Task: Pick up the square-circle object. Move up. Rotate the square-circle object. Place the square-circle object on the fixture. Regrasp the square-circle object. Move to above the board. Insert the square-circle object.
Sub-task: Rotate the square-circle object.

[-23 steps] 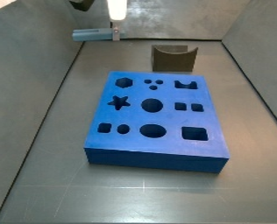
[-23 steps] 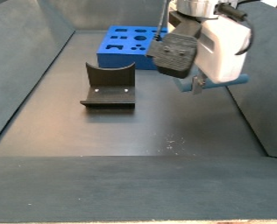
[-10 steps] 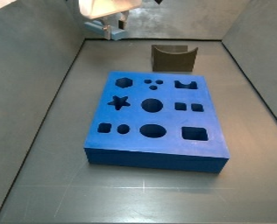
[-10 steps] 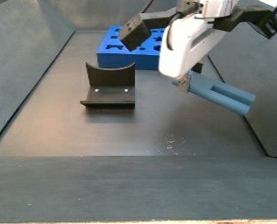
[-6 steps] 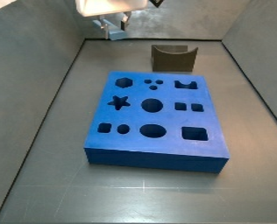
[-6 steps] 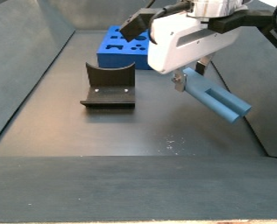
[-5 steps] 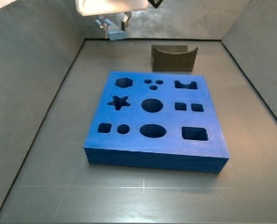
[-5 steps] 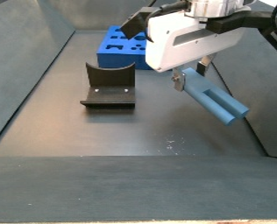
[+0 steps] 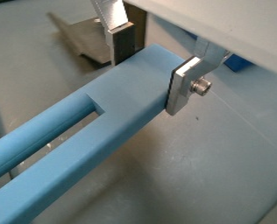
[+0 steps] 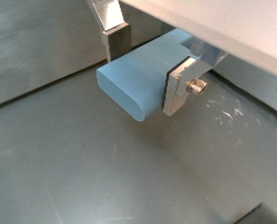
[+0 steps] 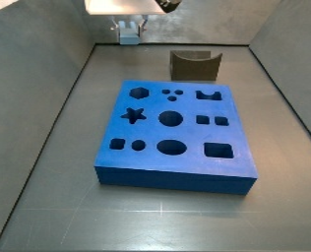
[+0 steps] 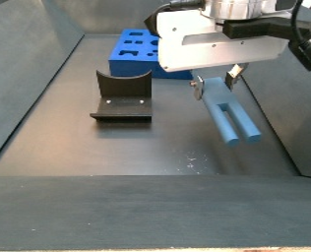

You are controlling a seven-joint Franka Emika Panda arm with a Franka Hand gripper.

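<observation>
Gripper point(image 12: 214, 87) aloft, jaws pinching square-circle object point(image 12: 229, 118) at one end | bar held level, lengthwise | fixture point(image 12: 121, 96) well apart, toward the board point(image 12: 145, 51)

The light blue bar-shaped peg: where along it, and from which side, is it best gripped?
Near one end, across its narrow sides, as now: the gripper clamps the light blue bar-shaped peg there, fingers on opposite narrow edges. Its long body sticks out level to one side, clear of the floor.
</observation>
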